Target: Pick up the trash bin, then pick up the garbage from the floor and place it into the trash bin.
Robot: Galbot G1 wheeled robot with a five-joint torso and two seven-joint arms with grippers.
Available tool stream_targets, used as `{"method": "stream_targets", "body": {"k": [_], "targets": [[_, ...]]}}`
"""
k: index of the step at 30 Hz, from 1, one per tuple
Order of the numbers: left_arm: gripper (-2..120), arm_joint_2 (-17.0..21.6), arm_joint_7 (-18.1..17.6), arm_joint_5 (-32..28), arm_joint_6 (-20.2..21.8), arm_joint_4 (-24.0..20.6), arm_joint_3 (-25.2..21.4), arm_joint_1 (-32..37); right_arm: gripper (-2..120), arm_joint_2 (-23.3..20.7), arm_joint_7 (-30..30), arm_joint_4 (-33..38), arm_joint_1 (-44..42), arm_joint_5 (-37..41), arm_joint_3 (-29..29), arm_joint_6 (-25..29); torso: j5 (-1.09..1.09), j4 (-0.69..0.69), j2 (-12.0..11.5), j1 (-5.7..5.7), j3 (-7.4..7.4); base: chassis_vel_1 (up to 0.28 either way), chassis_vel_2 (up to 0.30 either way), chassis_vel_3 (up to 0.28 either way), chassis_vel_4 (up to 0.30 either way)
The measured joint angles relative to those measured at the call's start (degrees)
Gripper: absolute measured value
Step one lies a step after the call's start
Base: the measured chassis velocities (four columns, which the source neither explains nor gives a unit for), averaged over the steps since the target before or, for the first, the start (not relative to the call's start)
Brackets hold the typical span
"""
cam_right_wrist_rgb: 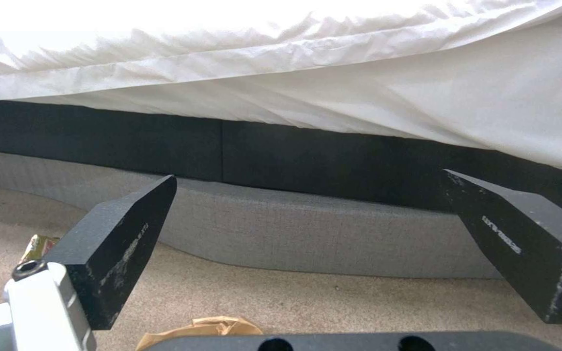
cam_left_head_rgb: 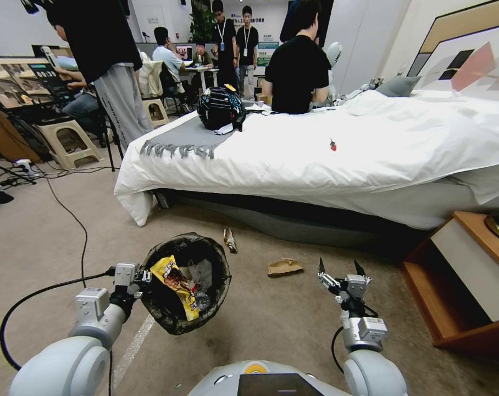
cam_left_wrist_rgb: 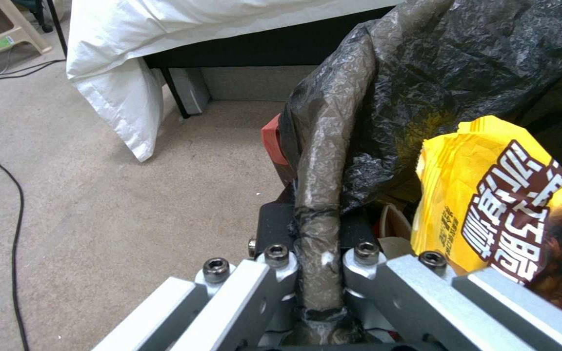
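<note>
My left gripper (cam_left_head_rgb: 142, 276) clamps the trash bin (cam_left_head_rgb: 186, 290) rim, tilting its mouth toward my empty, wide-open right gripper (cam_left_head_rgb: 341, 270) beside the brown scrap (cam_left_head_rgb: 284, 267).

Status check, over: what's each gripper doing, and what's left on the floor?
Left gripper shut on trash bin rim, bin held tilted. Right gripper open, empty, above carpet. Brown paper scrap and small wrapper on the floor by the bed. Path clear.
</note>
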Motion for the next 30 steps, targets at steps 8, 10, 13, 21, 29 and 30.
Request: {"method": "stream_targets", "body": {"k": [8,10,13,21,29,30], "targets": [[1,-0.07,0.02,0.01,0.03,0.0,0.11,-0.05,100,-0.06,-0.03,-0.21,-0.06,-0.07,0.08,0.25,0.0,-0.01,0.0,0.0,0.0,-0.033,0.033,0.036,-0.029],[1,-0.05,0.02,0.02,0.04,0.0,0.12,-0.05,100,-0.05,-0.02,-0.27,-0.04,-0.13,0.08,0.27,0.0,0.0,0.0,0.0,0.0,-0.076,0.067,0.079,-0.075],[1,0.01,0.03,0.02,0.04,0.0,0.15,-0.09,100,-0.02,-0.03,-0.43,-0.01,-0.34,0.07,0.27,0.0,0.0,0.0,0.0,0.0,-0.08,0.096,0.09,-0.096],[1,0.06,0.06,0.04,0.04,0.0,0.25,-0.22,100,0.0,-0.04,-0.53,0.04,-0.4,0.04,0.27,-0.01,0.0,0.0,0.0,0.0,-0.07,0.084,0.075,-0.079],[1,0.07,0.09,0.04,0.04,0.0,0.28,-0.28,100,0.02,-0.07,-0.59,0.04,-0.43,0.01,0.27,0.0,-0.01,0.0,0.0,0.0,-0.076,0.066,0.074,-0.061],[1,0.09,0.1,0.04,0.04,0.0,0.28,-0.3,100,0.04,-0.08,-0.6,0.04,-0.44,-0.02,0.27,0.0,-0.01,0.0,0.0,0.0,-0.094,0.102,0.091,-0.102]]}}
